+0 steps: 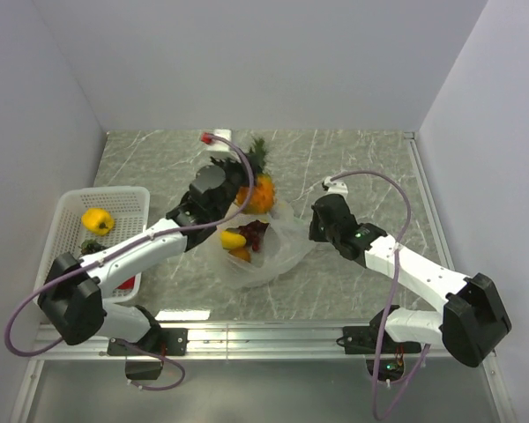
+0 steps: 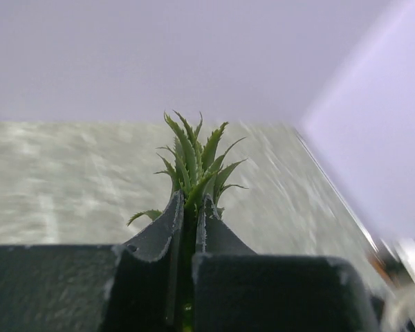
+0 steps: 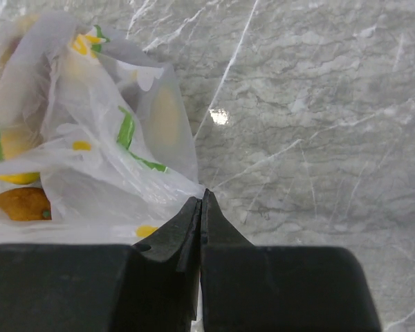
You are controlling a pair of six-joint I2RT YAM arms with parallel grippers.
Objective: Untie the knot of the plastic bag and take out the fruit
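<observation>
My left gripper (image 1: 235, 190) is shut on the green crown (image 2: 194, 162) of the small orange pineapple (image 1: 261, 195), which is held up in the air above the plastic bag (image 1: 269, 256). In the left wrist view the fingers (image 2: 167, 221) pinch the leaves. The crinkly bag lies open at mid-table and holds a yellow fruit (image 1: 233, 239), the dark grape bunch (image 1: 256, 233) and a brownish-orange fruit (image 1: 241, 254). My right gripper (image 1: 315, 231) is shut on the bag's right edge; its closed tips (image 3: 202, 199) pinch the film (image 3: 97, 145). I cannot make out a knot.
A white basket (image 1: 66, 207) stands at the left with a yellow fruit (image 1: 97, 220) and other small items in it. The small white and red object (image 1: 210, 138) at my left gripper is part of its wrist camera. The walls close in on the left, back and right.
</observation>
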